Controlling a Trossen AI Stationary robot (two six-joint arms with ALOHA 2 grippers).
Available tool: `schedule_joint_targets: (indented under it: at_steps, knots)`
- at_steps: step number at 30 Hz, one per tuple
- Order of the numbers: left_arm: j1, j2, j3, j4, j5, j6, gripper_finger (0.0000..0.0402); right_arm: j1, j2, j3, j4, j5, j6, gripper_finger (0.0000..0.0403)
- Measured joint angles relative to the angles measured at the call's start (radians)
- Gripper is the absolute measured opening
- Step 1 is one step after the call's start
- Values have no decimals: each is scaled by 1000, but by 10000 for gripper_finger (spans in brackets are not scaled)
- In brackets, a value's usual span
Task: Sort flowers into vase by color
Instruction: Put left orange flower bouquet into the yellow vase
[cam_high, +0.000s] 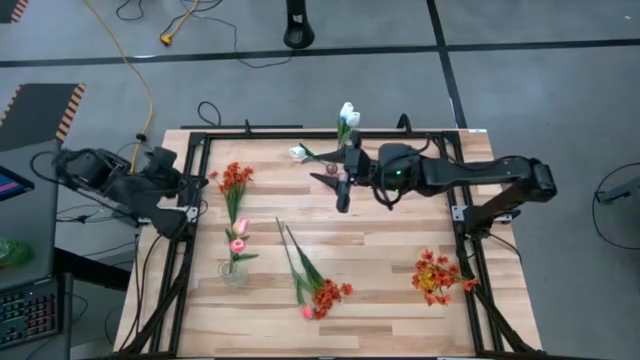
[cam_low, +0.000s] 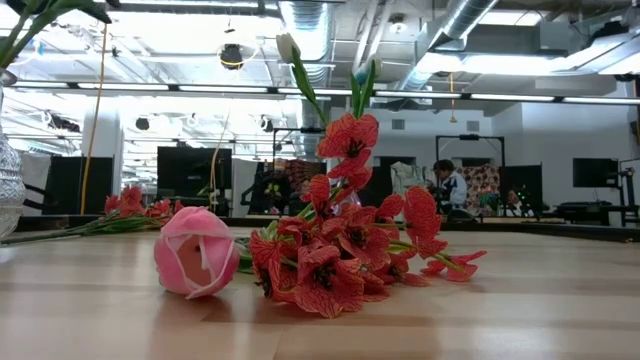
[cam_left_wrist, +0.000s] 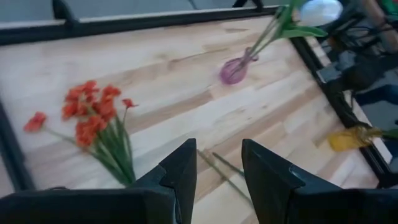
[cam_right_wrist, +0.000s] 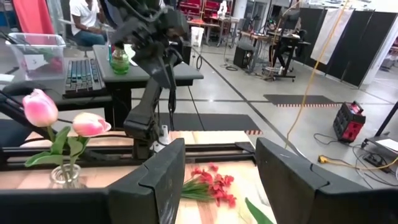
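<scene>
Flowers lie sorted only in part. Two pink tulips (cam_high: 238, 235) stand in a clear vase (cam_high: 233, 272) near the table's (cam_high: 390, 300) front left, and white tulips (cam_high: 347, 115) stand in a purple vase (cam_high: 331, 170) at the back. Loose on the wood are two red-orange bunches: one at the back left (cam_high: 235, 180) and one at the front centre (cam_high: 325, 295) with a stray pink tulip (cam_low: 197, 251) beside it; a third stands in a yellow vase at the right. Right gripper (cam_high: 343, 192) hovers mid-table with fingers spread and empty, probably between picks. Left gripper (cam_left_wrist: 217, 177) waits at the left edge, fingers parted, holding nothing.
</scene>
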Motion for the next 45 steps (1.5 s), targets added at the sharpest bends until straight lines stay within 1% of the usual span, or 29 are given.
schedule_joint_targets:
  at_steps: [6,10,12,16,21,26,30,34,45]
  knots:
    - [123,41,0,-13,100,18,113,-5,-23,0,-42,0,0,221]
    - [207,103,0,-29,191,79,113,-17,-16,0,-65,-1,0,221]
    - [255,138,0,-37,233,132,113,-25,-12,0,-90,-1,0,221]
    - [363,196,-1,-55,269,229,113,-35,-1,0,-90,-5,1,221]
    - [535,237,-1,-57,352,385,113,-34,-2,0,-85,-57,1,221]
    - [719,280,-1,-22,448,554,113,-33,-2,0,-86,-60,1,221]
    - [833,344,-1,-1,511,677,113,-34,-2,0,-87,-60,1,221]
    - [890,416,-1,-1,529,752,113,-33,-2,0,-86,-60,1,221]
    - [941,589,-1,-33,548,786,114,-30,-2,0,-86,-78,1,221]
